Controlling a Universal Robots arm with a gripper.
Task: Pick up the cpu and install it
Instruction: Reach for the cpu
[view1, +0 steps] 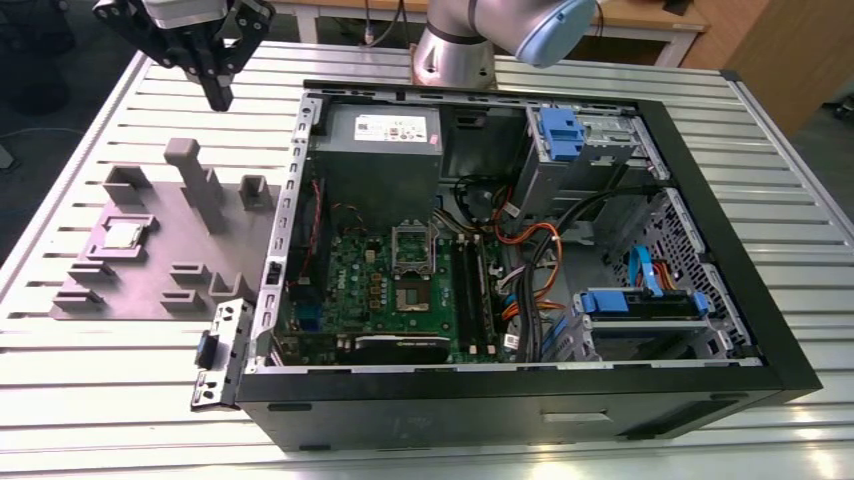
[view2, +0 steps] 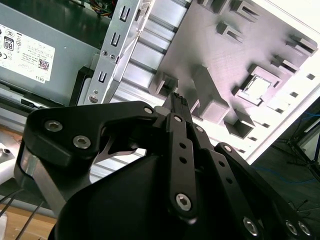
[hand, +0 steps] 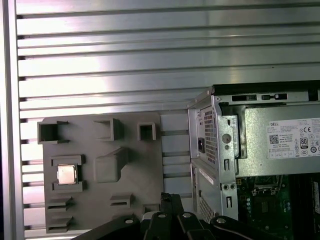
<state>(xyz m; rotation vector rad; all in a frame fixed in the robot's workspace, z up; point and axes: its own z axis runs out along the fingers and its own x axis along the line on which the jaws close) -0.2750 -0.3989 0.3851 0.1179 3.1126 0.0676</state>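
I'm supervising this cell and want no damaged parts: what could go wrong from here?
1. The cpu sits in a walled pocket of the grey fixture; the gripper, shut and hanging clear of it, might clip those walls or the tall post.
2. The motherboard lies deep in the computer case, beside cables; snagging seems possible.

computer case (view1: 534, 410) (side open) | grey fixture plate (view1: 140, 290) beside | slatted table (view1: 107, 400)

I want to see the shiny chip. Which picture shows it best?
The first wrist view: it looks straight down on the cpu, unblocked. The exterior view shows it slanted; the second wrist view, in glare.
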